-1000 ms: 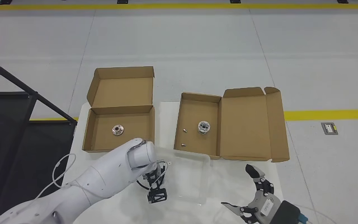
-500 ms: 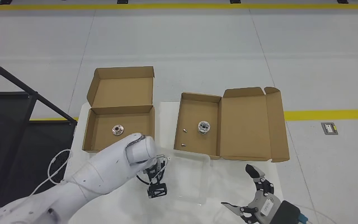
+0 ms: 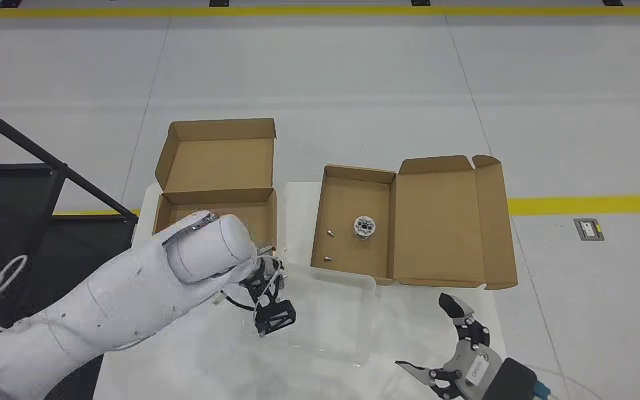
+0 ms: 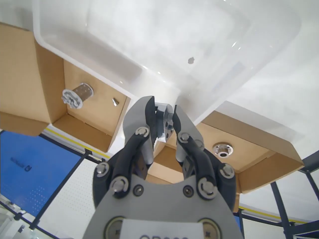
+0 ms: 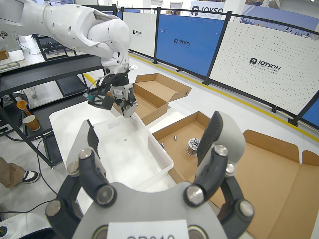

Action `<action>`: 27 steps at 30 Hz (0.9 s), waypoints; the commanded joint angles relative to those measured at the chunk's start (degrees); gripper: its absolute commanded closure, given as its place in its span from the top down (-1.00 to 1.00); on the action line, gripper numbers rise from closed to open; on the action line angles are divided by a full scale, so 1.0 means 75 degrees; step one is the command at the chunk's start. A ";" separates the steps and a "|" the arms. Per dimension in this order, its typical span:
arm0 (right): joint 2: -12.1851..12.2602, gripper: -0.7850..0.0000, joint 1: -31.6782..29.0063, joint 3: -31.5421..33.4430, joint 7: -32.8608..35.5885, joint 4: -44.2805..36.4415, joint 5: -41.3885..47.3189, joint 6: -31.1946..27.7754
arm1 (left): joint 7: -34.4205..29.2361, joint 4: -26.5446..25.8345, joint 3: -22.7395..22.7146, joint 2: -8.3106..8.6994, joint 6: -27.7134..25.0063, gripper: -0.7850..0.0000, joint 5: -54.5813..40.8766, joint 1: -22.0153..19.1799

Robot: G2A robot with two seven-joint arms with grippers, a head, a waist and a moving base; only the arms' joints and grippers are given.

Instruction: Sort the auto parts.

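Observation:
My left gripper (image 4: 164, 119) is shut on a small silver metal part (image 4: 166, 123). It hangs over the far left corner of the clear plastic bin (image 3: 350, 285), close to the left cardboard box (image 3: 215, 160); the left gripper (image 5: 129, 113) stands there in the right wrist view too. A flanged metal part (image 4: 222, 149) lies in that box. The right cardboard box (image 3: 440, 220) holds a gear-like part (image 3: 364, 226) and two screws (image 3: 329, 235). A small dark piece (image 4: 191, 60) lies in the bin. My right gripper (image 3: 447, 345) is open near the table's front right with nothing between its fingers.
A black shelf frame (image 3: 40, 190) stands at the table's left side. A paper cup (image 5: 32, 122) and a bottle (image 5: 23, 106) rest on its lower shelf. Both boxes have their lids folded open. Blue and white panels fence the room behind.
My left arm has risen, lifting the held part. The right gripper has stayed still.

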 commanded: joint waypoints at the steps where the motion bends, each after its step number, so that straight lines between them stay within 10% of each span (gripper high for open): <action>1: 0.0000 1.00 -0.0001 0.0001 -0.0001 0.0000 0.0000 0.0000 | -0.0702 -0.0206 -0.0279 0.0385 -0.0001 -1.00 -0.0680 0.0176; 12: 0.0000 1.00 -0.0001 0.0001 -0.0001 0.0000 0.0000 0.0000 | -0.5445 -0.1585 -0.2743 0.1848 0.0258 -1.00 -0.5633 0.2118; 22: 0.0000 1.00 -0.0001 0.0001 -0.0001 0.0000 0.0000 0.0000 | -0.5452 -0.1531 -0.2757 0.1846 0.0356 -1.00 -0.5678 0.2167; 27: 0.0000 1.00 -0.0001 0.0001 -0.0001 0.0000 0.0000 0.0000 | -0.5962 -0.0164 -0.3141 0.1751 0.0712 -1.00 -0.7021 0.2337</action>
